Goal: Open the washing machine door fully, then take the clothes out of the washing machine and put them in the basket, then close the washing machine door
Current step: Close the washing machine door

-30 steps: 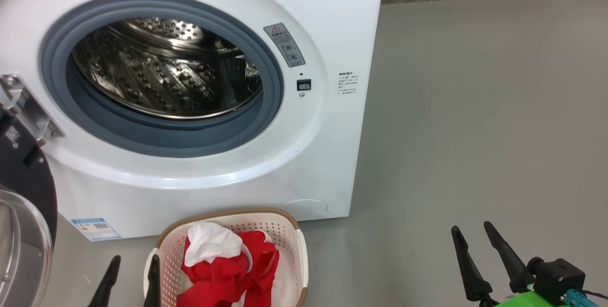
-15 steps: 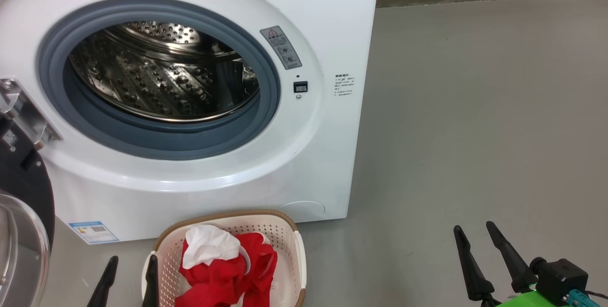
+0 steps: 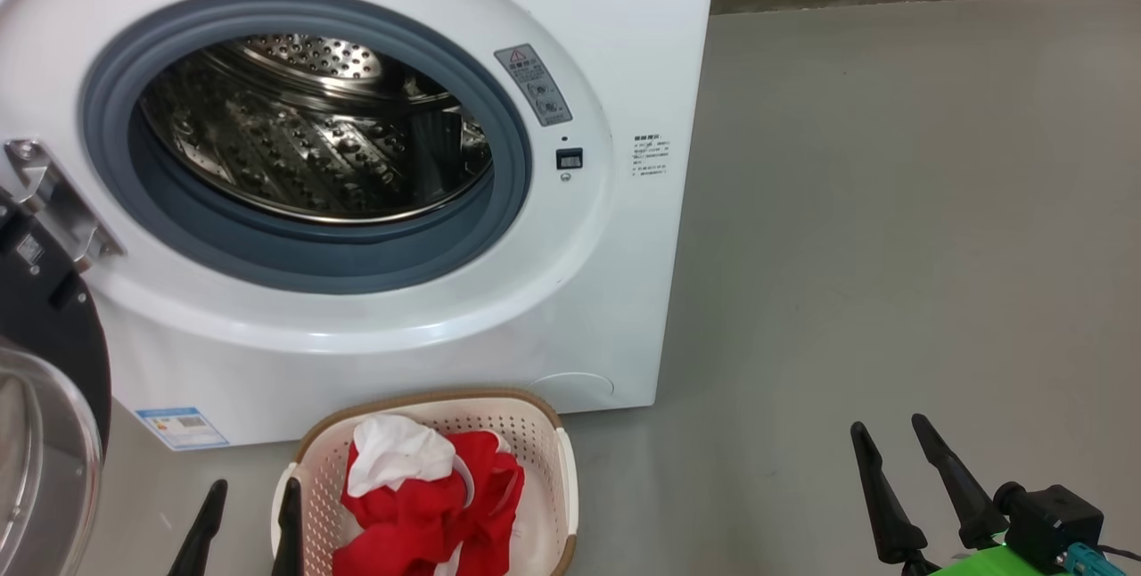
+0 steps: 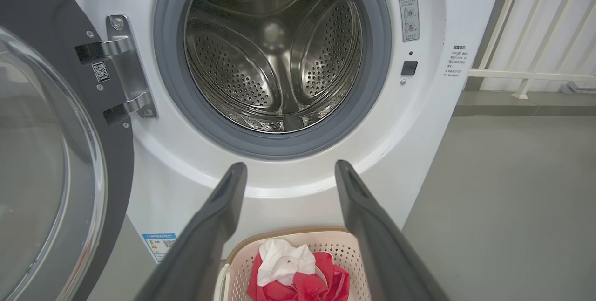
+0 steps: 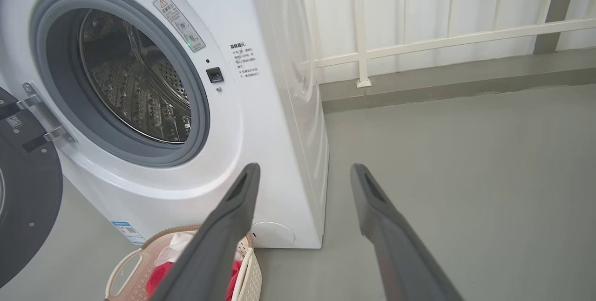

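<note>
1. The washing machine (image 3: 615, 14) stood on the grey floor (image 3: 891, 219). Its door (image 3: 49, 326) was swung wide to the robot's left, hanging off the metal hinge (image 4: 125, 65), with the black rim and glass bowl facing into the room.
2. The drum (image 4: 274, 54) showed bare perforated steel inside the grey gasket (image 3: 303, 259).
3. The basket (image 3: 535, 429) sat on the floor just in front of the machine, below the opening and right of the blue label sticker (image 3: 181, 427).
4. The clothes (image 3: 428, 505) were in the basket: a red bundle with a white part on top, heaped to about rim height.
5. The left gripper (image 3: 252, 491) was low at the basket's left side, fingers spread wide and nothing between them. One finger overlapped the basket's left rim from the head view; I couldn't tell if it touched.
6. The right gripper (image 3: 890, 426) was well off to the right over bare floor, fingers also wide apart and empty.
7. A white railing (image 5: 419, 40) ran behind the machine on the right.
</note>
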`<state>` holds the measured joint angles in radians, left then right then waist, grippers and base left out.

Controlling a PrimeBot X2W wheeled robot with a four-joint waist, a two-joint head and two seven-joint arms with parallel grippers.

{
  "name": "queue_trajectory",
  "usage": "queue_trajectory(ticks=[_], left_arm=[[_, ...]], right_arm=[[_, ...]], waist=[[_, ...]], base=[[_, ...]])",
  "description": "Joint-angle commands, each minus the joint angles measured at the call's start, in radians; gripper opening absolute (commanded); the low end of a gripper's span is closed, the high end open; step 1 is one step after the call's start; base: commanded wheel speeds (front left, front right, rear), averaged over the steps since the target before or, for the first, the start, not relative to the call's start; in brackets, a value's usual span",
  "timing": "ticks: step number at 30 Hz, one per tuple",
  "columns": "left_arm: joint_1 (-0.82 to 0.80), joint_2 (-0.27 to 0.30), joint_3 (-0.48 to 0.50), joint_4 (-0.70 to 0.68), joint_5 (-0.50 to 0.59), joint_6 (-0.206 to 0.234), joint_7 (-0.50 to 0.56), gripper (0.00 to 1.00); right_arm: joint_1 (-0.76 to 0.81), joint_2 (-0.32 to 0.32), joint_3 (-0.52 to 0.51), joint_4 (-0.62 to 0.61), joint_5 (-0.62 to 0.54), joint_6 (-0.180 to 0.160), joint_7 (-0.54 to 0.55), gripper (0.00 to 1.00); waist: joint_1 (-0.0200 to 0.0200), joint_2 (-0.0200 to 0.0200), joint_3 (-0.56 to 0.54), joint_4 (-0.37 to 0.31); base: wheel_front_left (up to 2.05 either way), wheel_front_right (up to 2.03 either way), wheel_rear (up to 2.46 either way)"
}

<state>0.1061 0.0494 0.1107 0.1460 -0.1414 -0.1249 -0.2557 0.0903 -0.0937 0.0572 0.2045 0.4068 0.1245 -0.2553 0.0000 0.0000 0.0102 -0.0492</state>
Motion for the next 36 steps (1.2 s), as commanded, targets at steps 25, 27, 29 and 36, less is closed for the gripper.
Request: queue_trajectory(ticks=[25, 27, 29, 36], left_arm=[[-0.007, 0.004, 0.034, -0.028, -0.001, -0.006, -0.006, 1.0], [-0.008, 0.004, 0.037, -0.026, -0.004, -0.006, -0.006, 1.0], [-0.01, 0.003, 0.04, -0.02, -0.008, -0.006, -0.006, 1.0], [-0.021, 0.001, 0.036, 0.011, -0.024, -0.003, -0.006, 1.0]], right_arm=[[0.005, -0.009, 0.024, -0.031, 0.009, 0.006, -0.006, 1.0], [0.004, -0.009, 0.025, -0.032, 0.008, 0.006, -0.006, 1.0], [0.002, -0.01, 0.027, -0.03, 0.008, 0.006, -0.006, 1.0], [0.01, -0.012, 0.036, -0.022, 0.011, 0.006, -0.006, 1.0]], waist=[[0.0, 0.0, -0.009, 0.019], [0.0, 0.0, -0.009, 0.021], [0.0, 0.0, -0.009, 0.027], [0.0, 0.0, -0.011, 0.105]], base=[[-0.78, 0.78, 0.0], [0.0, 0.0, 0.0], [0.0, 0.0, 0.0], [0.0, 0.0, 0.0]])
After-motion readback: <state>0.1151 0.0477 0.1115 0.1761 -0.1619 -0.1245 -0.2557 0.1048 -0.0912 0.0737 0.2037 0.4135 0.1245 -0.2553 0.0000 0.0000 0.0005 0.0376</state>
